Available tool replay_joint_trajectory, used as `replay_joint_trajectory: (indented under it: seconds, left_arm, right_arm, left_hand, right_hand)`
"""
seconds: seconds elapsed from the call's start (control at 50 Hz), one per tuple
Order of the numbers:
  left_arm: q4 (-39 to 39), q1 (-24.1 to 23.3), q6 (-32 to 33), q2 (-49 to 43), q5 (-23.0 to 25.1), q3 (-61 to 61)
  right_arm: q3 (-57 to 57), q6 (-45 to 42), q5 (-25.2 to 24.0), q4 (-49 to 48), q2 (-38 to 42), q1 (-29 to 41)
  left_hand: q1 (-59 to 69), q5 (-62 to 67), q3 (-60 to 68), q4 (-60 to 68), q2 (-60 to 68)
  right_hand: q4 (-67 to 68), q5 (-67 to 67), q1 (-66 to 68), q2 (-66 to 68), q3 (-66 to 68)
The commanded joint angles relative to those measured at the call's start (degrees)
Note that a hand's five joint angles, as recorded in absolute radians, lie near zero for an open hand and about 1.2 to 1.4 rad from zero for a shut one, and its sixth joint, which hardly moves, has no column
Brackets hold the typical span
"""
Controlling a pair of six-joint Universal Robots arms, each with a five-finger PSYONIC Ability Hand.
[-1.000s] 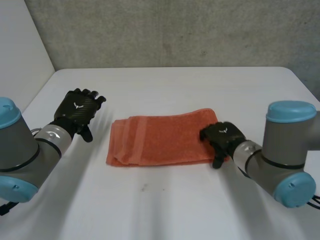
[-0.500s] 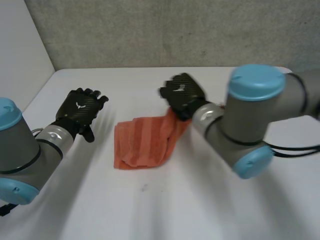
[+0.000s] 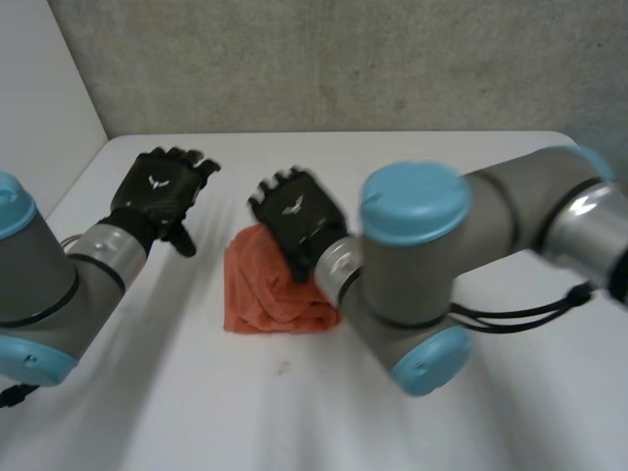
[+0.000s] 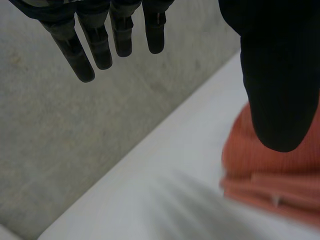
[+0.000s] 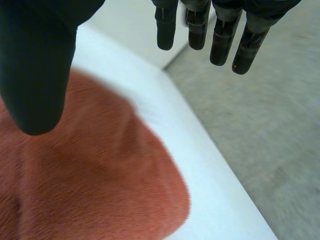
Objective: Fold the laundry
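My right hand [image 3: 294, 221] has swept the towel [image 3: 257, 296] over, so it's folded in half. Right hand and left hand [image 3: 162, 188] both spread open, holding nothing.

We tag this a robotics lab or test cell. 2 arms, left arm [image 3: 44, 285] and right arm [image 3: 461, 255], at a white table [image 3: 442, 167], backed by a grey concrete wall [image 3: 343, 59] and a white side panel [image 3: 39, 78].

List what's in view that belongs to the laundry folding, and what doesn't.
Belongs to the job:
orange towel, folded over
right hand, open over it
left hand, open, off to the side

Merely there:
white table
grey wall behind
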Motion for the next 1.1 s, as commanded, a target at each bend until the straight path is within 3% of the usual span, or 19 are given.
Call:
replay_joint_trajectory:
  seconds: [0.02,0.24,0.36,0.54,0.78,0.98,1.1]
  left_arm:
    - [-0.8,-7.3,-13.3,-0.5,0.0,7.4]
    - [-6.5,-15.2,-17.5,-13.0,-0.9,20.1]
    - [-8.9,-15.1,-17.3,-18.4,-3.8,23.5]
    - [-9.8,-13.6,-16.1,-19.3,-9.9,21.7]
    - [-13.0,-11.9,-5.9,-18.2,-10.2,14.1]
    - [-12.6,-10.7,-4.4,-18.0,-9.9,11.1]
    - [-10.1,-10.0,-4.3,-17.2,-9.8,9.3]
  right_arm:
    - [5.9,18.4,-1.0,-1.3,-7.3,-8.2]
    - [5.0,25.5,-3.1,3.3,-5.1,-12.8]
    - [2.9,27.4,-3.1,5.5,-2.1,-12.7]
    - [-2.5,29.1,-3.4,8.9,2.3,-12.1]
    - [-14.9,34.3,-7.8,18.5,10.6,-11.9]
    - [-19.5,33.0,-8.0,22.4,15.7,-11.1]
    - [-19.5,26.9,-7.2,23.7,16.2,-11.0]
  left_hand:
    - [0.5,1.7,0.4,1.0,1.3]
    - [1.2,2.3,1.1,1.6,2.0]
    - [1.4,2.5,1.3,1.8,2.2]
    - [1.2,2.3,1.1,1.6,2.0]
    - [0.7,1.8,0.6,1.1,1.5]
    - [0.5,1.7,0.4,1.0,1.3]
    - [0.5,1.7,0.4,1.0,1.3]
  right_hand:
    - [-2.9,-3.2,-1.4,-2.2,-1.9]
    - [-2.9,-3.2,-1.4,-2.2,-1.9]
    - [-2.9,-3.2,-1.4,-2.2,-1.9]
    - [-2.9,-3.2,-1.4,-2.2,-1.9]
    - [-2.9,-3.2,-1.4,-2.2,-1.9]
    - [-2.9,-3.2,-1.4,-2.2,-1.9]
    - [-2.9,-3.2,-1.4,-2.2,-1.9]
